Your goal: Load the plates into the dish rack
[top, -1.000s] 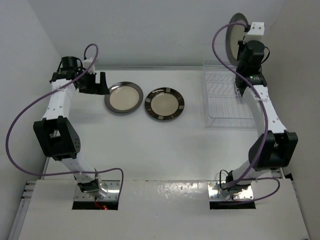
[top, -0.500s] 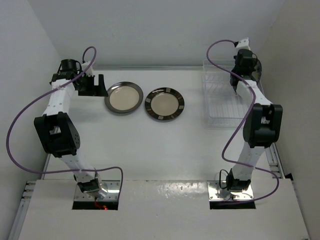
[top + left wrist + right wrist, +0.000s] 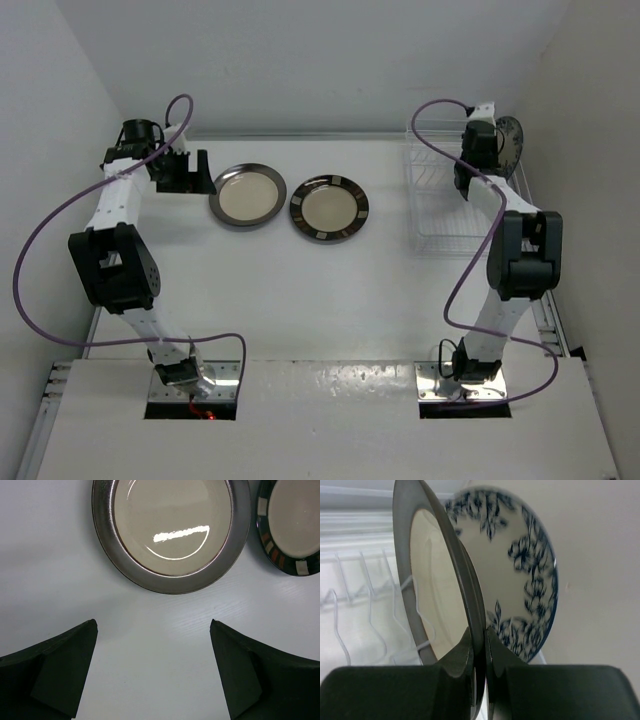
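Your right jaws pinch a dark-rimmed plate [image 3: 435, 580] upright over the dish rack [image 3: 350, 532], seemingly touching the blue floral plate [image 3: 520, 570]. Your left jaws gape wide above the worktop [image 3: 150, 630].

My left pincer [image 3: 190, 170] is open at the far left of the desk [image 3: 300, 290], just beside the dark-rimmed plate [image 3: 247, 194]. The patch-rimmed plate [image 3: 329, 208] lies flat next to that one. My right pincer [image 3: 482, 150] is above the far right corner of the dish rack [image 3: 455, 215], at an upright plate [image 3: 511, 140].
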